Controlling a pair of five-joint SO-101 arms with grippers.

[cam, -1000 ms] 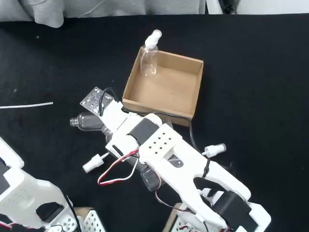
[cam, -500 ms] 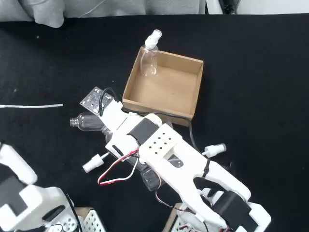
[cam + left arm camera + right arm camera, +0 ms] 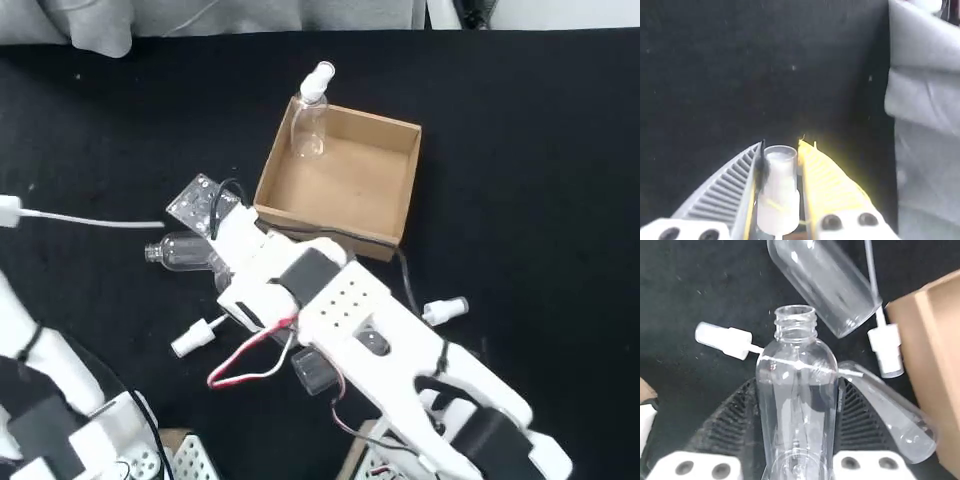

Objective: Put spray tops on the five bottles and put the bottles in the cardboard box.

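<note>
Since a second ago, spray top (image 3: pixel 777 187) with long tube carried in from left edge of worktop (image 3: pixel 520 150); tube tip now near right arm's tip.

- Held: left gripper (image 3: pixel 781 150) clamped on that spray top.
- Held: right gripper (image 3: pixel 797 385) clamped round uncapped bottle (image 3: pixel 797 410), open neck pointing away from wrist.
- Just beyond neck: second bare bottle (image 3: pixel 822 282) lying down.
- Mid-worktop: cardboard box (image 3: pixel 345 185), capped bottle (image 3: pixel 310 115) standing in its far-left corner.
- Toward near edge: loose top (image 3: pixel 197 336) left of right arm, other loose top (image 3: pixel 445 309) right of it.
</note>
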